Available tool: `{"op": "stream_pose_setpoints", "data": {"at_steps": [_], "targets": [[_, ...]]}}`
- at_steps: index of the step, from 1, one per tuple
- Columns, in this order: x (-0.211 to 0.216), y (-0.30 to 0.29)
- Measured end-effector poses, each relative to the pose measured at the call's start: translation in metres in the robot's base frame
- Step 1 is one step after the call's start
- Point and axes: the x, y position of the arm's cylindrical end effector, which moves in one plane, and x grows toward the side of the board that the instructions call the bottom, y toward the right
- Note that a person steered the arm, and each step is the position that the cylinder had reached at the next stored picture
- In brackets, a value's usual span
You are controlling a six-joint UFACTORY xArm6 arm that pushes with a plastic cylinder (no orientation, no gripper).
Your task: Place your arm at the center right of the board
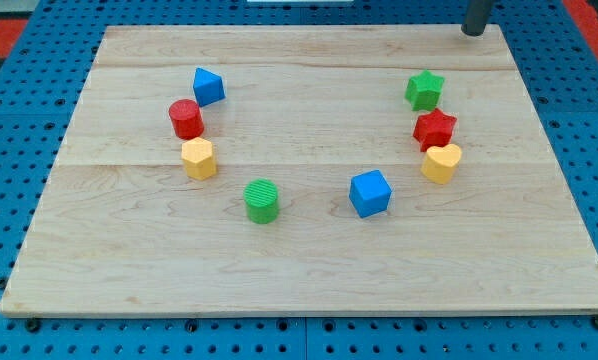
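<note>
My tip (473, 32) stands at the view's top right, on the far edge of the wooden board (299, 270), well apart from all blocks. I have no jaws, only a plain dark rod, so nothing is grasped. The center right of the board, my goal, lies lower, to the right of the green star (424, 90), the red star (434, 128) and the yellow heart (441, 163). I judge I must come down the right side, outside these three. The blocks look like smooth matte plastic, and the board shows pale wood grain.
</note>
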Motion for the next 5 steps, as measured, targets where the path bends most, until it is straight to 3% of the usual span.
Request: {"op": "stream_pose_setpoints", "data": {"at_steps": [1, 2, 4, 5], "targets": [[-0.003, 0.032], [0.021, 0.087], [0.197, 0.078], [0.263, 0.058]]}}
